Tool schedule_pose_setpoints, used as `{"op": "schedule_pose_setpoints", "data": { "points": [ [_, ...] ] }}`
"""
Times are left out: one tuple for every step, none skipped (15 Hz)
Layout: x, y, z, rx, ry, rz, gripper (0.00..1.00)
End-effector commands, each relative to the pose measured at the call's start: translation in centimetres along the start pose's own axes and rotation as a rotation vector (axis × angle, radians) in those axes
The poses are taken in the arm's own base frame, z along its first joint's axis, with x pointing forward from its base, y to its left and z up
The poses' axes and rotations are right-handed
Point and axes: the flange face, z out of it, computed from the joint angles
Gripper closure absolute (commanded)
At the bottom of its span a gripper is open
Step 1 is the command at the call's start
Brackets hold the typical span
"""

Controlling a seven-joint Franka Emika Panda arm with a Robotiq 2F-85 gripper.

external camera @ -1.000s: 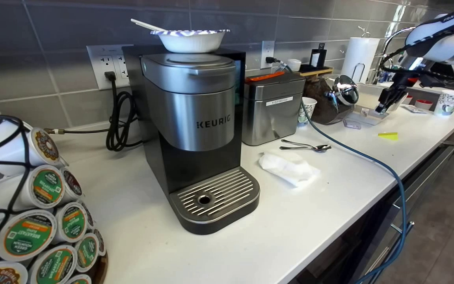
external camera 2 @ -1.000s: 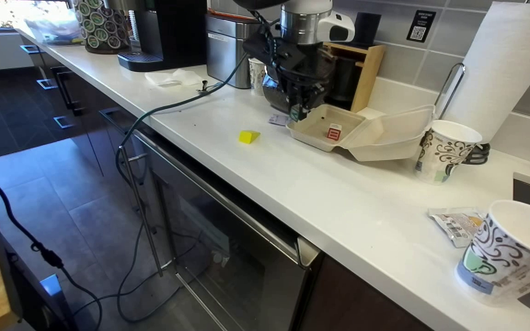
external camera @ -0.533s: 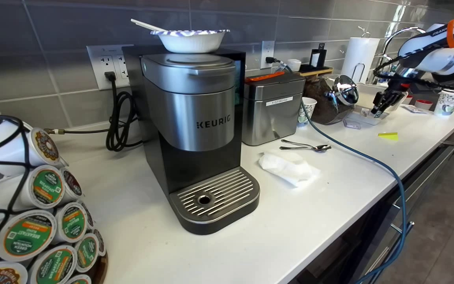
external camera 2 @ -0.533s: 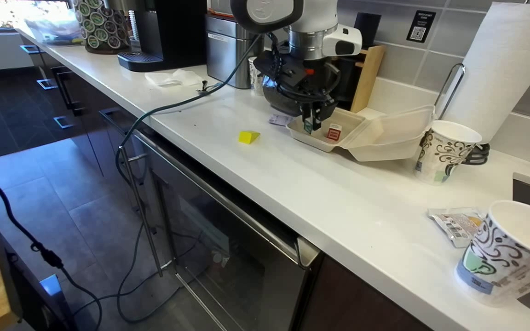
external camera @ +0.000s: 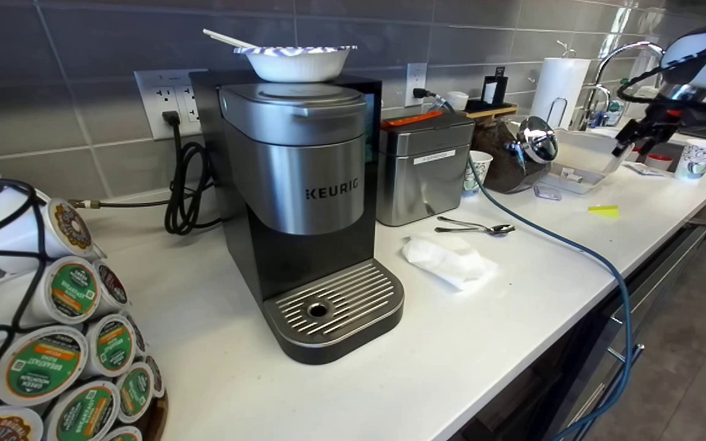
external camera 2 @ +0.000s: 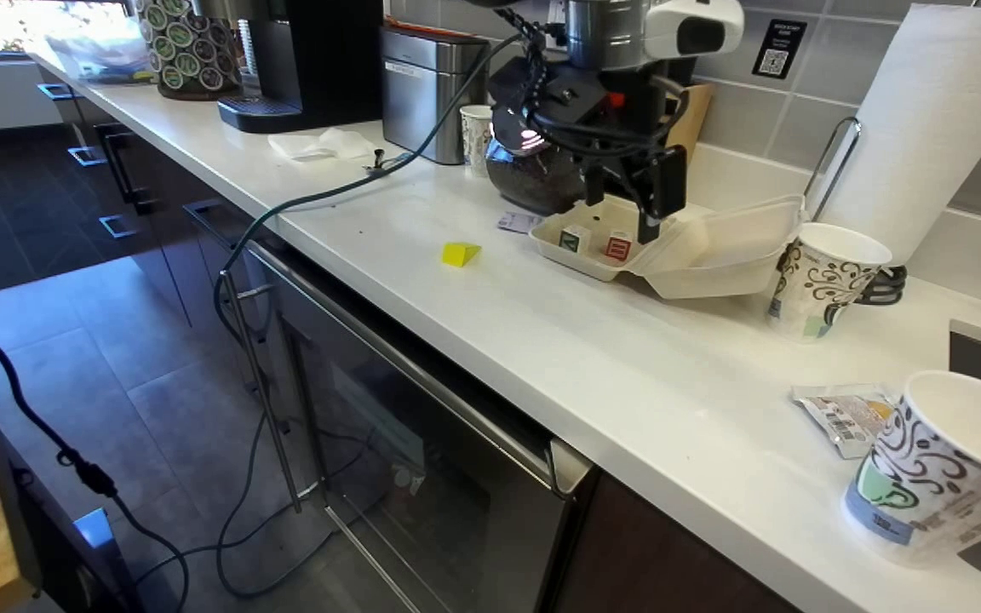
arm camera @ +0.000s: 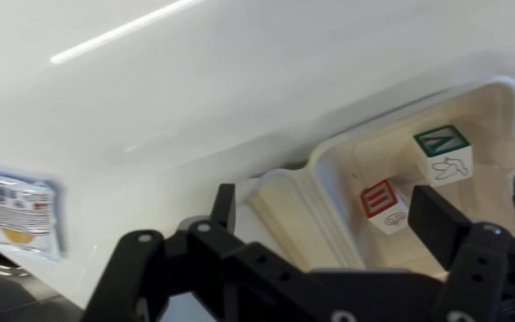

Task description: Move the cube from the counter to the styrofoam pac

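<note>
In the wrist view, the green-framed cube (arm camera: 444, 155), inside the foam tray (arm camera: 371, 158), lies between two and three o'clock from the spread, unladen hand (arm camera: 323, 196).

A Keurig coffee maker (external camera: 328, 177) stands toward the rear edge of the white counter (external camera: 543, 288), a patterned bowl (external camera: 298, 64) above it, while a blue cable (external camera: 627, 324) drapes over the front edge. A napkin (external camera: 448, 262) and spoons (external camera: 501, 230) lie in between; a paper-towel roll (external camera 2: 925, 128) stands along the rear edge.
</note>
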Motion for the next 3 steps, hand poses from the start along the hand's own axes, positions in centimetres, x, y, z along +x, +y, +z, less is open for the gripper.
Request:
{"op": "schedule_pose_setpoints", "data": {
  "points": [
    [-5.2, 5.4, -4.0, 0.05, -0.011, -0.047, 0.0],
    [-1.9, 4.1, -2.2, -0.005, -0.005, -0.017, 0.0],
    [-3.1, 5.7, -3.1, 0.002, -0.002, -0.026, 0.0]
  ]
}}
